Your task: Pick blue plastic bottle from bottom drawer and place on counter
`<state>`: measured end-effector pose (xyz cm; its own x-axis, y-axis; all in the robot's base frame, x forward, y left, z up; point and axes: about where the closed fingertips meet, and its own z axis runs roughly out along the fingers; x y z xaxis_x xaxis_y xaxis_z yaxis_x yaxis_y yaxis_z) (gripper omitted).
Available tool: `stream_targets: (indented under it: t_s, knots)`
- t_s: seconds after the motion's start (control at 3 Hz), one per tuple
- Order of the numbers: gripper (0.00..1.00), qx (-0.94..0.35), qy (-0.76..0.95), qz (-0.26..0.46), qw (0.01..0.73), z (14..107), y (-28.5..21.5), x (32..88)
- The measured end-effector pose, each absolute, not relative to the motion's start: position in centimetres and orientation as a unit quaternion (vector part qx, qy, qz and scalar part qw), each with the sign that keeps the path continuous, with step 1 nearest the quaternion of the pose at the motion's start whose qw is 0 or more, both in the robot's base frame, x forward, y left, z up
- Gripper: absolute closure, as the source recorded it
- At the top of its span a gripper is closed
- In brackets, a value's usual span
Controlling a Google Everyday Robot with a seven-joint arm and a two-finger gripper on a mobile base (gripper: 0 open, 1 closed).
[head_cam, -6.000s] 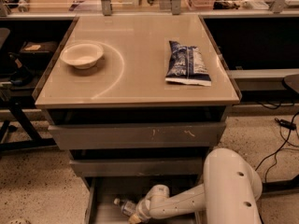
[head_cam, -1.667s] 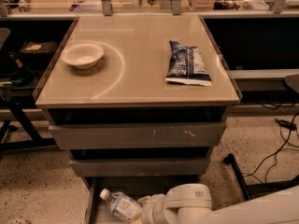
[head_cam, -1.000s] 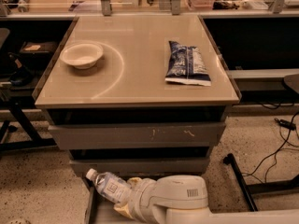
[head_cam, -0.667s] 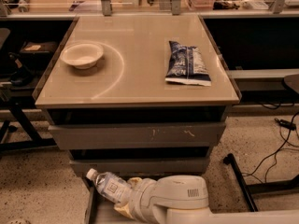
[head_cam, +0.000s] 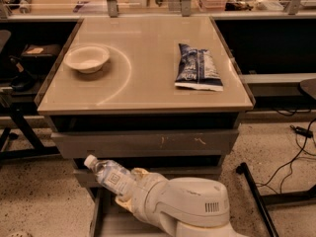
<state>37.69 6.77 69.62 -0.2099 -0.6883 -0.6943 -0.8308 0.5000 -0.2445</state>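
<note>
The blue plastic bottle (head_cam: pixel 111 175) is clear with a white cap and a pale label with a dark square. It is tilted, cap up and to the left, in front of the middle drawer. My gripper (head_cam: pixel 132 187) is shut on the bottle's lower end, at the end of the white arm (head_cam: pixel 187 211) that fills the bottom of the view. The bottom drawer (head_cam: pixel 96 216) is open below the bottle, mostly hidden by the arm. The counter (head_cam: pixel 148 58) lies above, well apart from the bottle.
A beige bowl (head_cam: pixel 87 59) sits at the counter's left. A dark blue snack bag (head_cam: pixel 198 67) lies at its right. Two wider grey drawers (head_cam: pixel 148 143) are shut under the counter. Cables (head_cam: pixel 296 147) and a black stand (head_cam: pixel 256 191) lie on the floor at right.
The bottle has been lifted out of the bottom drawer and carried up and to the left with my gripper shut on it. In the last second it has risen a little further.
</note>
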Motion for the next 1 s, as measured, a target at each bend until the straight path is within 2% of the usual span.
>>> stream_targets:
  t_s: [0.67,1.0]
  knots:
    - [1.0,-0.469,0.775,0.044,0.421,74.9,7.0,42.4]
    - [1.0,-0.469,0.775,0.044,0.421,74.9,7.0,42.4]
